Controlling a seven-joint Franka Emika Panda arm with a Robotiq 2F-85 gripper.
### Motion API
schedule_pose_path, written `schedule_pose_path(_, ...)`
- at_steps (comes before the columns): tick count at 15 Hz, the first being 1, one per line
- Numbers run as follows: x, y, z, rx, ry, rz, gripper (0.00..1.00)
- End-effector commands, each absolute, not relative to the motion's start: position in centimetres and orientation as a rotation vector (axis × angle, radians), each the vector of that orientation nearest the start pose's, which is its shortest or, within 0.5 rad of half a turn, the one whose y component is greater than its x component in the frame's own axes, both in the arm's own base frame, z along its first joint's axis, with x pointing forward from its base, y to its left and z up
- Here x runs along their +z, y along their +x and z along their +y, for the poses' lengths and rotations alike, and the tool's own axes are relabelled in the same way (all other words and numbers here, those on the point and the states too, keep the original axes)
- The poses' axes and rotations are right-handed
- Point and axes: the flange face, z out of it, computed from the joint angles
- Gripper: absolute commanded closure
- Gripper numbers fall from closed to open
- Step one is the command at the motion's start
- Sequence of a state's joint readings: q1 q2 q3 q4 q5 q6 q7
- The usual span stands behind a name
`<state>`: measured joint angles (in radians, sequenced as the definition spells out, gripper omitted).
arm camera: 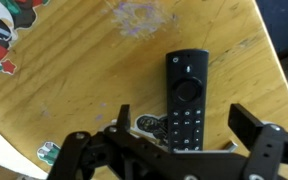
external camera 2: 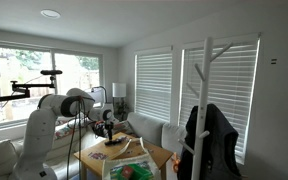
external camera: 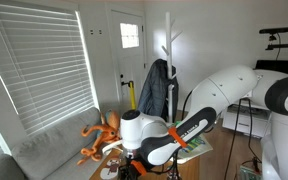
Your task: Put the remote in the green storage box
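Note:
In the wrist view a black remote point(arm camera: 186, 100) lies flat on the wooden table point(arm camera: 74, 90), its round button pad at the far end. My gripper point(arm camera: 187, 125) is open just above it, one dark finger on each side of the remote's lower half, not touching it. In both exterior views the gripper points down at the table point(external camera: 122, 166) point(external camera 2: 109, 131). The green storage box with pale edges point(external camera 2: 127, 162) stands at the table's near end in an exterior view. A green patch point(external camera: 200, 146) behind the arm may be the same box.
An orange octopus-like toy point(external camera: 98, 134) sits by the couch. A white coat rack with a dark jacket point(external camera: 156, 88) point(external camera 2: 208, 130) stands beside the table. Stickers point(arm camera: 4, 30) are on the tabletop, one point(arm camera: 149, 125) beside the remote. The table edge point(arm camera: 269, 60) runs close to the remote.

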<state>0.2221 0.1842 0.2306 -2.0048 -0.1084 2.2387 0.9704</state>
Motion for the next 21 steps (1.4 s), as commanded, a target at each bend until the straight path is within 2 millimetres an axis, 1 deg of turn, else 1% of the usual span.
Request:
schedule_pose_path(1,36.5,54.4,25.8,-0.140,-3.070,0.701,0.01)
schedule_pose_path(3,35.7,54.7,25.8,-0.122,-3.067,0.708,0.12)
schedule_pose_path(5,35.2,54.9,25.8,-0.114,-3.060,0.712,0.30)
schedule_pose_path(7,34.8,55.0,25.7,-0.105,-3.062,0.716,0.44)
schedule_pose_path(8,34.7,55.1,25.7,-0.107,-3.060,0.718,0.52)
schedule_pose_path(10,35.5,55.0,25.7,-0.131,-3.054,0.726,0.66)
schedule_pose_path(11,36.4,54.7,25.5,-0.153,-3.047,0.734,0.72)
schedule_pose_path(12,36.8,54.6,25.3,-0.167,-3.041,0.746,0.79)
schedule_pose_path(13,37.9,54.4,24.8,-0.189,-3.027,0.777,0.83)
schedule_pose_path(14,38.5,54.2,24.3,-0.198,-3.020,0.811,0.83)
schedule_pose_path(16,40.3,53.8,21.7,-0.239,-2.973,0.974,0.83)
schedule_pose_path(18,41.5,52.9,17.4,-0.185,-2.935,1.156,0.83)
schedule_pose_path(19,41.5,52.2,14.6,-0.158,-2.913,1.240,0.83)
schedule_pose_path(21,41.8,50.6,10.2,-0.123,-2.867,1.399,0.83)
